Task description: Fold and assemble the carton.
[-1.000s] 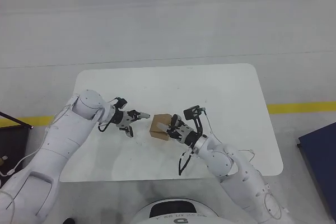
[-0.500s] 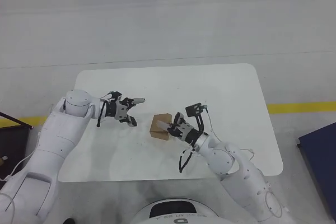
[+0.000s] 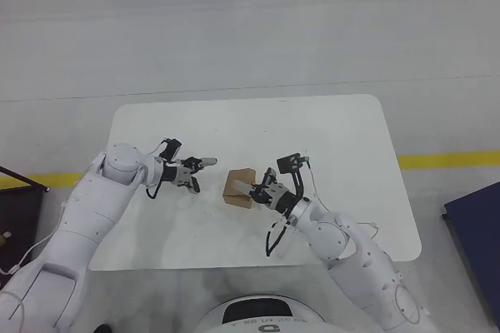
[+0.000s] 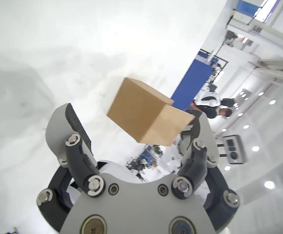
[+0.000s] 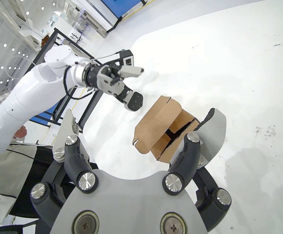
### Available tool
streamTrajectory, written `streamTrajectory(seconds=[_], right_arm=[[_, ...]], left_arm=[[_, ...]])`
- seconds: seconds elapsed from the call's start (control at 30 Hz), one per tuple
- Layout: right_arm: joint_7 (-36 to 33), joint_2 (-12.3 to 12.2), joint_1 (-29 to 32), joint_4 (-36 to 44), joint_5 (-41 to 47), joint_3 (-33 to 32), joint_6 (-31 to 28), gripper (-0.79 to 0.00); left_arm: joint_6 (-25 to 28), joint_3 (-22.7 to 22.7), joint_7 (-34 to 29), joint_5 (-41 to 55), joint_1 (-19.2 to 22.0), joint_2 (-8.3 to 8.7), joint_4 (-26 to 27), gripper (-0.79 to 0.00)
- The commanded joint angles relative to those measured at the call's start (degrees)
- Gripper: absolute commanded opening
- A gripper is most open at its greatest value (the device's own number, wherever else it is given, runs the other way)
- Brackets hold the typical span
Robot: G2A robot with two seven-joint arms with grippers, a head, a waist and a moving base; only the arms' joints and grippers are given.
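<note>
A small brown carton [image 3: 238, 186] lies on the white table [image 3: 333, 141] near its middle. In the right wrist view the carton [image 5: 163, 125] shows one end unclosed, with a curved flap standing out and a dark gap inside. My right gripper [image 3: 262, 190] is open at the carton's right side, and one of its fingers [image 5: 212, 120] sits close to the carton's edge. My left gripper [image 3: 202, 165] hovers a short way left of the carton, open and holding nothing. From the left wrist the carton [image 4: 146, 115] shows its closed faces beyond the left gripper [image 4: 133, 112].
The table's front edge [image 3: 233, 265] runs close below the arms. A black frame [image 3: 0, 196] stands off the table to the left, and a blue block [image 3: 483, 241] stands to the right. Bare tabletop lies behind and to the right of the carton.
My left gripper has drawn back from the carton, up and to the left, and turned at the wrist. The carton and the right gripper have hardly shifted.
</note>
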State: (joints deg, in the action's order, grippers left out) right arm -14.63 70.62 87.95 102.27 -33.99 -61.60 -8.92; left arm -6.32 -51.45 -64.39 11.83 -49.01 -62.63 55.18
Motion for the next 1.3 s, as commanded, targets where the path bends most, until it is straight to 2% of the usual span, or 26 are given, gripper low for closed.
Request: streamTrajectory(seconds=[0.0, 0.1, 0.27, 0.47, 0.57, 0.83, 1.27], right_arm=[[0.62, -0.07, 0.51, 0.6, 0.05, -0.41, -0.24, 0.0], [-0.17, -0.27, 1.45, 1.79, -0.69, -0.71, -0.62, 0.0], [-3.92, -0.62, 2.26, 3.96, -5.91, 0.52, -0.54, 0.0], [-5.21, -0.57, 2.02, 5.21, -11.95, 2.99, 1.34, -0.102], [-5.43, -0.52, 1.86, 5.4, -13.24, 3.72, 1.83, -0.12], [-5.17, -0.01, 0.15, 4.24, -15.96, 6.23, 4.02, -0.237], [-5.9, 1.22, -4.57, -0.07, -14.31, 9.13, 5.79, -0.302]], left_arm=[[4.81, 0.02, -0.27, -0.77, -0.92, 0.11, 0.17, 0.0], [9.03, 0.08, -0.24, -2.03, -1.45, 0.22, 0.38, -0.022], [13.68, 0.45, -2.02, -1.71, -1.58, 0.0, -0.12, 0.0], [16.91, 1.8, -2.23, -0.07, -0.25, -1.1, -1.92, 0.0], [17.99, 2.81, -2.54, 0.53, 0.78, -1.82, -3.26, 0.0], [19.89, 5.24, -3.66, 3.12, 3.03, -3.87, -7.17, 0.0], [21.71, 7.44, -4.98, 4.33, 5.29, -6.08, -11.95, 0.0]])
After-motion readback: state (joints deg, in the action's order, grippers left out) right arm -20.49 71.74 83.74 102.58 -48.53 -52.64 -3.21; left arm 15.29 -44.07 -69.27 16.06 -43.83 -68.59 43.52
